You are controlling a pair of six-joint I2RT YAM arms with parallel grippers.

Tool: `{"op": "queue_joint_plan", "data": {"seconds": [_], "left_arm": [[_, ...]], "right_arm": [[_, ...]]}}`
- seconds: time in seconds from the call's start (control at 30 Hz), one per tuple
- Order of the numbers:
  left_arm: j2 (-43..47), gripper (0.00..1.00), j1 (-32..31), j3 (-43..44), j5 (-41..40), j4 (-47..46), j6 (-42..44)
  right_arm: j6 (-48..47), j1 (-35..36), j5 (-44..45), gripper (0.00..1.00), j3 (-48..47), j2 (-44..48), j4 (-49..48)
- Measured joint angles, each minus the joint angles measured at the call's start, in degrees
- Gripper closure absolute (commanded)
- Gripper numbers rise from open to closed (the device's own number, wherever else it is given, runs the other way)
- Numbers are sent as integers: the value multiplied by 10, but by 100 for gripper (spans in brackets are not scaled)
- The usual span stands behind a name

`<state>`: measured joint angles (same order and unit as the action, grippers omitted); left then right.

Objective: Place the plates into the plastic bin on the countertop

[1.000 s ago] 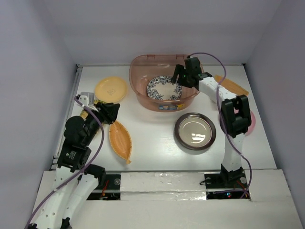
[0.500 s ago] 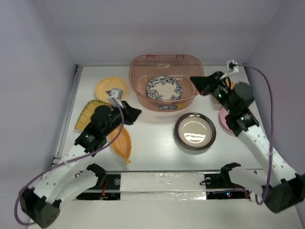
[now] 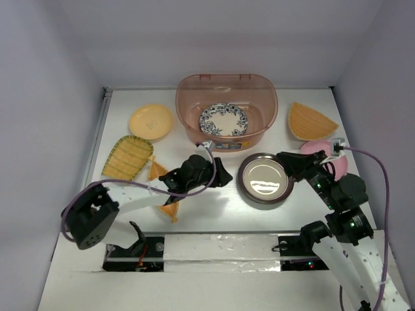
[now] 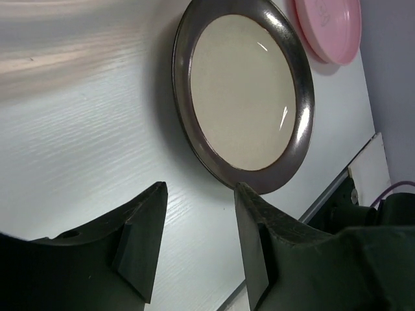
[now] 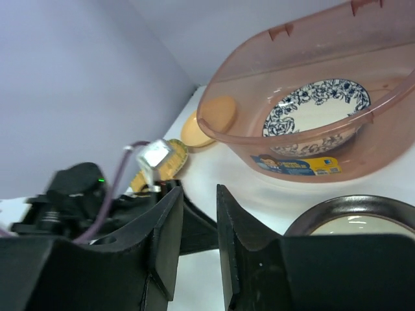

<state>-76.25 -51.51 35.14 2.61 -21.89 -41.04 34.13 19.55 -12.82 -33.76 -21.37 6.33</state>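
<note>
Your left pincer [image 4: 200, 194] hangs low over the worktop [image 3: 217, 206], jaws partly apart, nothing between them; its tips point at the brown-rimmed cream plate [image 4: 243, 91], just short of the rim; your right pincer [image 5: 198, 201] sits at that plate's other side, jaws a narrow gap apart, also empty.

Plastic bin [image 3: 185, 103] stands at the back of the worktop; blue-floral plate [image 3: 224, 120] lies inside it; round yellow plate [image 3: 150, 121], yellow ribbed plate [image 3: 126, 157], orange leaf plate [image 3: 156, 171], orange fan plate [image 3: 310, 120] and pink plate [image 3: 312, 148] lie outside on the worktop.
</note>
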Motion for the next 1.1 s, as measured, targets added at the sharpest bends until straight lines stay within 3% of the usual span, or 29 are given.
{"op": "queue_joint_plan", "data": {"seconds": [0.17, 0.8, 0.97, 1.1], "left_arm": [[-87, 55, -16, 0, 2, -77, -42], [-312, 65, -24, 51, 4, -266, -132], [-326, 75, -24, 52, 5, -288, -142], [-332, 100, -24, 52, 3, -299, -155]], "right_arm": [[0, 0, 3, 66, 9, 54, 35], [5, 0, -3, 66, 46, 49, 69], [7, 0, -3, 66, 51, 44, 68], [13, 0, -3, 66, 55, 43, 66]]}}
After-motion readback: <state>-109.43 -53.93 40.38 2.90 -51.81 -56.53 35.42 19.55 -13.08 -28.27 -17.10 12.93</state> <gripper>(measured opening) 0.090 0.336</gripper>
